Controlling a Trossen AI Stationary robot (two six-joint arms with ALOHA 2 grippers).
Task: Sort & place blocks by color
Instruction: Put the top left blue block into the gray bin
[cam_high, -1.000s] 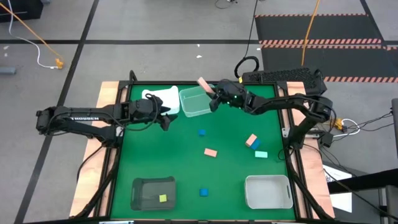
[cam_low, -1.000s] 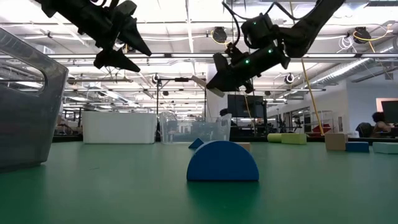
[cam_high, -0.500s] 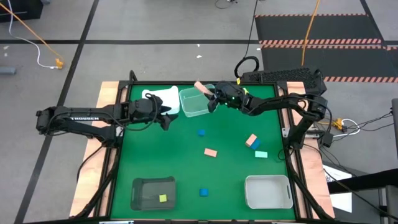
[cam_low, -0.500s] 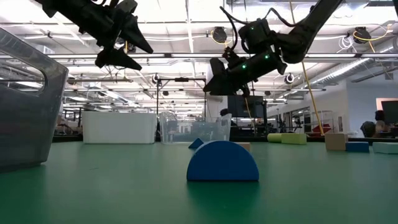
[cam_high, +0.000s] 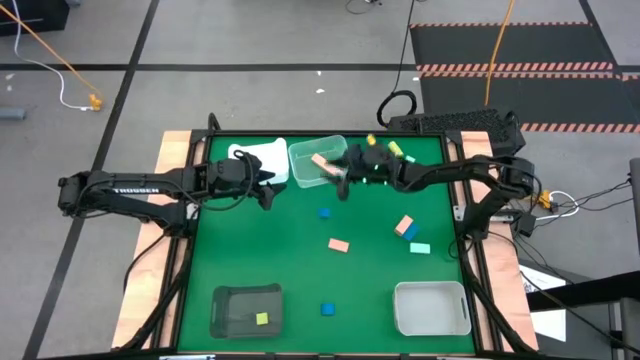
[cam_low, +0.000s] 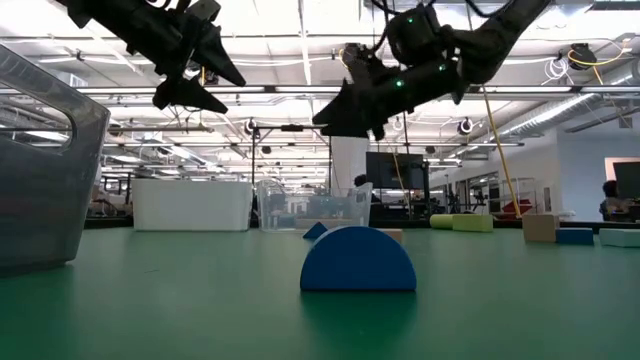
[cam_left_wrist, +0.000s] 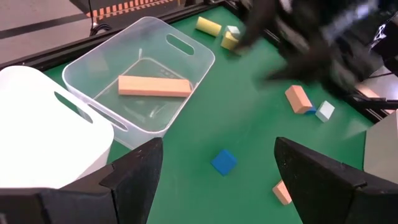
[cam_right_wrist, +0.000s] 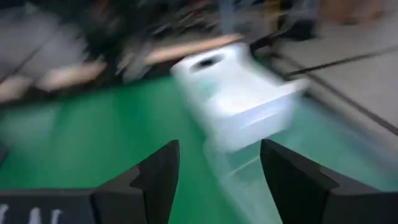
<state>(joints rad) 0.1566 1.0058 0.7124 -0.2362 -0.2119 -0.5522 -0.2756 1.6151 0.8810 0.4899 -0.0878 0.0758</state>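
Only the left wrist view shows the salmon bar (cam_left_wrist: 154, 86) lying free of the empty, spread right pincer (cam_high: 343, 180).

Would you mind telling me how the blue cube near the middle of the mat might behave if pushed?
The blue cube has flat faces, so it would probably slide, not roll. It looks small and solid, so likely light and stiff. Sitting low and squat, it seems unlikely to tip.

A pink bar (cam_high: 321, 161) lies in the clear bin (cam_high: 316, 163) at the far side of the green table (cam_high: 370, 280). The right gripper (cam_high: 340, 180) is just beside that bin, open with nothing in it. The left gripper (cam_high: 268, 190) waits near the white bin (cam_high: 258, 160)
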